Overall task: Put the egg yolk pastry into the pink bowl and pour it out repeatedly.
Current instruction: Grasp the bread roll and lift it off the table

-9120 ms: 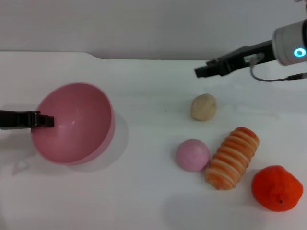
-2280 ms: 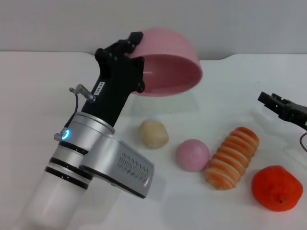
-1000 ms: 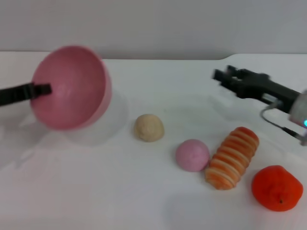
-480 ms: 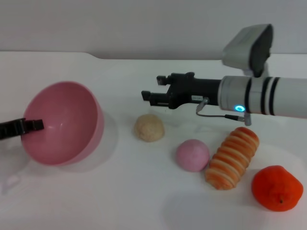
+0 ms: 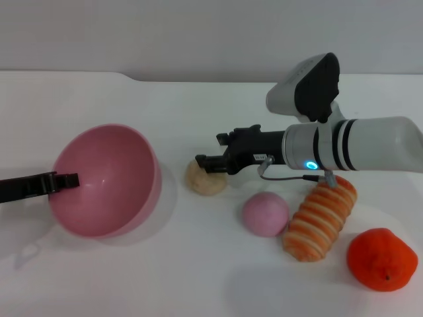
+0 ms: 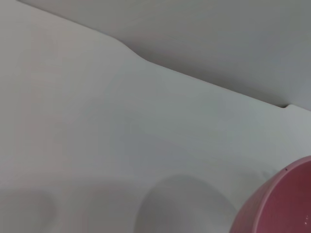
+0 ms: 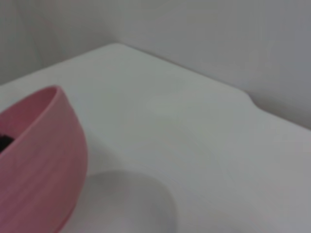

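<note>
While the right arm reaches in from 3 o'clock, the right gripper (image 5: 213,157) sits at the egg yolk pastry (image 5: 203,179), black fingers spread apart over its upper edge; can't tell if they touch it or just hover. Pastry lies on the white table (image 5: 198,264), near centre, not lifted. Blue LED ring lit on the right wrist.

Pink ball (image 5: 265,213) at roughly 4 o'clock from the pastry, close but apart. Striped bread (image 5: 320,216) just beside the ball on its 3 o'clock side, lying diagonally, its upper end under the right forearm. Orange fruit (image 5: 382,259) at 4 o'clock from the bread, near the table's corner.

Left gripper (image 5: 65,179) comes in from 9 o'clock and is clamped on the rim of the pink bowl (image 5: 106,179). Bowl is tipped, mouth facing the camera and slightly left, nothing inside, well apart from the pastry. Both wrist views show only bowl wall (image 6: 282,204) (image 7: 39,160) and table.
</note>
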`<state>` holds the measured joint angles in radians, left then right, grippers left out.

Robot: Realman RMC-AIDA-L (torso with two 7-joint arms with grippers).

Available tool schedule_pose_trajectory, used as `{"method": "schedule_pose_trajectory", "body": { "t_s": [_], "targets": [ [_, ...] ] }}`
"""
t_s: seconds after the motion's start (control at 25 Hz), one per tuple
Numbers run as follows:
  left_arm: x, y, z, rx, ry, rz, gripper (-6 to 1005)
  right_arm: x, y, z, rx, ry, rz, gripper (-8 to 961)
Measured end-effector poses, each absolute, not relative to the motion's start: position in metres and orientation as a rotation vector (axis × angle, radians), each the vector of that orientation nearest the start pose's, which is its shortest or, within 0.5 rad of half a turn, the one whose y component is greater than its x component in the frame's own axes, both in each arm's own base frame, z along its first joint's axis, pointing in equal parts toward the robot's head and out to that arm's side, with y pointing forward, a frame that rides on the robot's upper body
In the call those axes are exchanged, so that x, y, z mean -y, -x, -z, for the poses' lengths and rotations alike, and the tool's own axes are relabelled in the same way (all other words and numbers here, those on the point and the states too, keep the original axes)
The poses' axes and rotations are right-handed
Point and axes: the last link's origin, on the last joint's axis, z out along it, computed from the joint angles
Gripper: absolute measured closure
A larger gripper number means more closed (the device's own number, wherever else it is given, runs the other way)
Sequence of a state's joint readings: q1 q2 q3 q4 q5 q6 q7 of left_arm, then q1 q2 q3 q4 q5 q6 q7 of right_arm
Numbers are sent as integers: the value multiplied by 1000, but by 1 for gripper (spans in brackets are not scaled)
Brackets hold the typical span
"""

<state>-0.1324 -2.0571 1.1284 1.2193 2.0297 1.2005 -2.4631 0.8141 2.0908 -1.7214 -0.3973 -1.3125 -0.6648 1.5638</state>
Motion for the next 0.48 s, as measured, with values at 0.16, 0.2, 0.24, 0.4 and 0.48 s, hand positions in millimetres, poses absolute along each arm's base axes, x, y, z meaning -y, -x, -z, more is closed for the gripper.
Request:
{"method": "schedule_pose_trajectory", "body": {
  "t_s": [0.16,0.2,0.24,0.4,0.48],
  "targets": [
    [-300,313,-40,1575,2075,395,999,-390,-194,129,-710,2648,-258,247],
    [-301,313,-40,1574,2074,395,999,-389,-194,131,-708,2656,-252,247],
    [-301,313,-40,1573,2072,395,999,-388,-194,133,-696,2658,-240,246],
    [-303,311,-39,1570,2073,399,999,-390,-192,137,-644,2637,-195,246],
    [-305,309,-37,1572,2074,399,999,-392,-190,139,-630,2626,-184,246]
  ]
}}
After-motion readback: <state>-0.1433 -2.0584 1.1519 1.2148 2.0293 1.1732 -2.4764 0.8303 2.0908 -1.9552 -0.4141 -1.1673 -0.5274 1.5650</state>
